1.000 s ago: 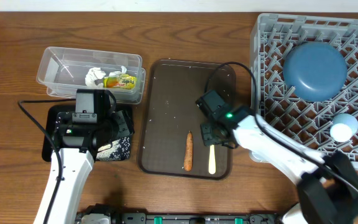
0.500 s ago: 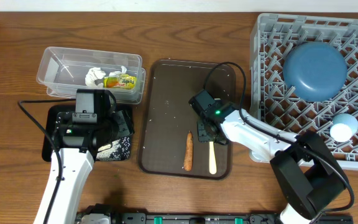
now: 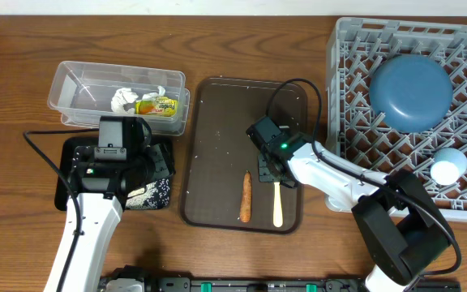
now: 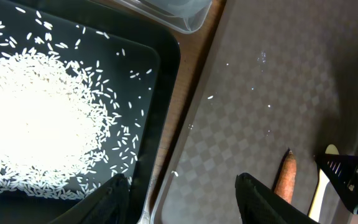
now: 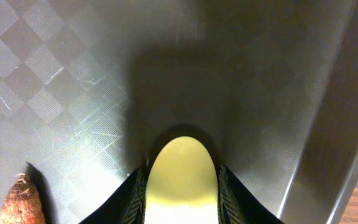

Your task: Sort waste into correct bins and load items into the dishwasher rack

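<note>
Right claw (image 5: 182, 200) pinches the pale yellow spoon (image 5: 182, 167) end

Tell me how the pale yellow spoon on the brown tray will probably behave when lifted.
The pale yellow spoon looks smooth and glossy, so it may slip between the right gripper's ridged fingers. It seems thin, stiff plastic, probably light. Held near one end, its long body may tilt down.

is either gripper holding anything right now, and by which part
Right gripper pinches the pale yellow spoon by the sides of its rounded end, on the brown tray. Left gripper is open, empty.
</note>
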Controlling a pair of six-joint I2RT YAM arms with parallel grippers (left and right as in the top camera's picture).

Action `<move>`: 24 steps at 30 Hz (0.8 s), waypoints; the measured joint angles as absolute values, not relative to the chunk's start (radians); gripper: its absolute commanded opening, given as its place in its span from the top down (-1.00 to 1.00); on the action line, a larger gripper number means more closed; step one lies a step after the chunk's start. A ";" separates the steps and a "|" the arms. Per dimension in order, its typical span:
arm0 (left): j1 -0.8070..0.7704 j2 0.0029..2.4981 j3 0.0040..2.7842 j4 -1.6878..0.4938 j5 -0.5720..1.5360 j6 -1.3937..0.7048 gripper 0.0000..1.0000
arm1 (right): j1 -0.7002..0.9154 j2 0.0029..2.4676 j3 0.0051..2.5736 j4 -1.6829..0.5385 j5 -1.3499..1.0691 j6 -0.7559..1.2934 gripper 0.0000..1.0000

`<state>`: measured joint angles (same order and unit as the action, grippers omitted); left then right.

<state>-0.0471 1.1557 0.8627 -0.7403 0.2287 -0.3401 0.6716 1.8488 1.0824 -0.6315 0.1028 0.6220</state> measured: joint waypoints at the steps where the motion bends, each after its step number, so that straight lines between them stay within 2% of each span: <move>1: -0.047 1.156 0.863 -0.740 0.229 -0.340 -0.16 | 0.672 1.849 1.083 -0.639 0.101 0.622 0.24; 5: -0.047 1.156 0.863 -0.740 0.229 -0.340 -0.16 | 0.672 1.849 1.085 -0.674 0.086 0.622 0.13; 13: -0.047 1.156 0.863 -0.740 0.229 -0.340 -0.16 | 0.672 1.849 1.087 -0.691 0.076 0.622 0.13; 19: -0.047 1.156 0.863 -0.740 0.229 -0.340 -0.15 | 0.672 1.849 1.087 -0.693 0.073 0.622 0.29; 24: -0.047 1.156 0.863 -0.740 0.229 -0.340 -0.15 | 0.672 1.849 1.087 -0.695 0.072 0.622 0.30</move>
